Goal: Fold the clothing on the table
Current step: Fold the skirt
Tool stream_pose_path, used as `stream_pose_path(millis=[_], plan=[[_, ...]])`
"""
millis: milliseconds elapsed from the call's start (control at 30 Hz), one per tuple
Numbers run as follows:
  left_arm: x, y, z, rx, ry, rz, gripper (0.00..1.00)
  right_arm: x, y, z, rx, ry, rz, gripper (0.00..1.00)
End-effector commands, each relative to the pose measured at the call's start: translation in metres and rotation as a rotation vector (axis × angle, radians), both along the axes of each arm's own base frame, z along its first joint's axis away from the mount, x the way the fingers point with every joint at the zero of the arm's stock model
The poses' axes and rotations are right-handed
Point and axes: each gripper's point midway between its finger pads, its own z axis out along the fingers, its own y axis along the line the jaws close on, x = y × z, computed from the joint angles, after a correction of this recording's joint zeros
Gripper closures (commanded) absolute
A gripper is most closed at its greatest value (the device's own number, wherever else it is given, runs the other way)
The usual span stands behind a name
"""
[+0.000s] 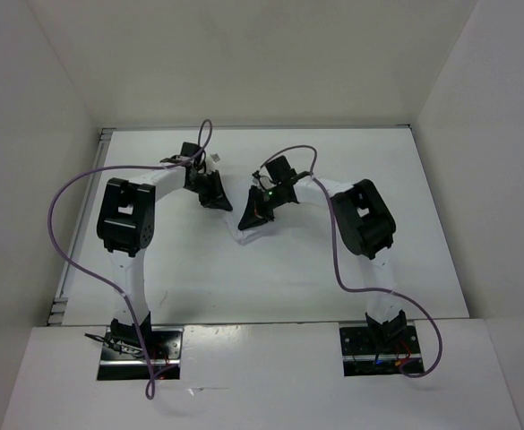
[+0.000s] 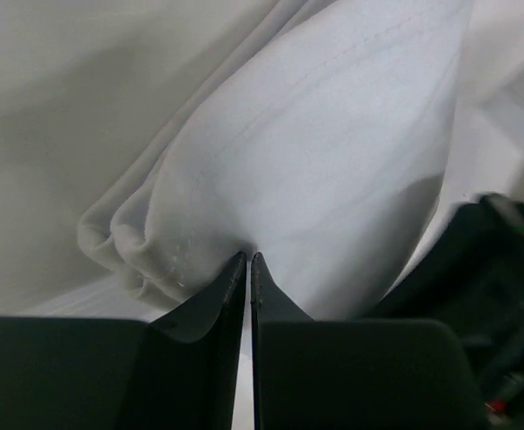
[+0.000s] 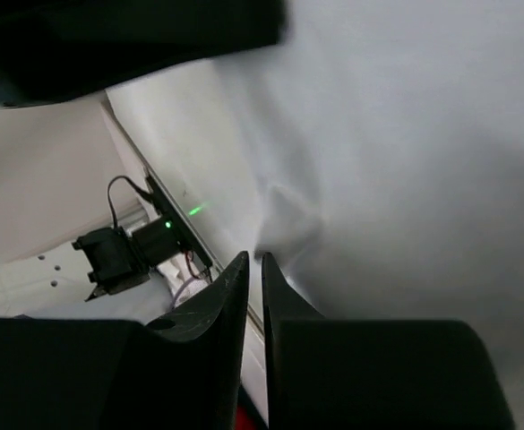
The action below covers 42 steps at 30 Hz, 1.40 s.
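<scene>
The white clothing hangs bunched and wrinkled in front of my left gripper, whose jaws are shut on a pinch of its edge. In the top view my left gripper and right gripper meet over the middle of the table, and a fold of the clothing shows just below them. In the right wrist view the clothing fills the right side. A pucker of it sits right at the tips of my right gripper, whose jaws stand a narrow slit apart with no cloth seen between them.
White walls close the table in on three sides. The right arm's black body is close on the right of the left wrist view. A black unit with a green light lies by the table edge, and purple cables loop beside both arms.
</scene>
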Motion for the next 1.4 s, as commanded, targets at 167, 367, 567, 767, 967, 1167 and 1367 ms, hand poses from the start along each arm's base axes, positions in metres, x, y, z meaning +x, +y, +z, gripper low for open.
stream_pose_path(millis=[167,367,567,767,967,1167,1367], plan=[[0.007,0.022,-0.004,0.05,-0.016,0.032,0.89,-0.041,0.007,-0.042,0.008,0.121,0.173,0.85],[0.014,0.023,-0.002,0.058,-0.02,0.036,0.9,-0.071,-0.01,-0.062,-0.036,0.171,0.218,0.85],[0.036,0.02,0.078,-0.02,-0.189,0.024,0.74,-0.012,-0.021,0.024,0.028,-0.067,0.143,0.79],[0.013,0.037,0.165,-0.022,-0.394,0.043,0.31,0.05,-0.072,0.129,0.03,-0.347,-0.088,0.51],[-0.056,0.052,0.141,-0.012,-0.33,0.123,0.29,0.024,-0.127,0.107,-0.075,-0.321,-0.251,0.21],[-0.104,0.051,0.1,-0.052,-0.218,0.177,0.29,-0.023,-0.149,0.07,-0.115,-0.214,-0.353,0.0],[-0.102,0.047,0.107,-0.059,-0.25,0.154,0.3,-0.043,-0.162,0.048,-0.176,-0.171,-0.39,0.0]])
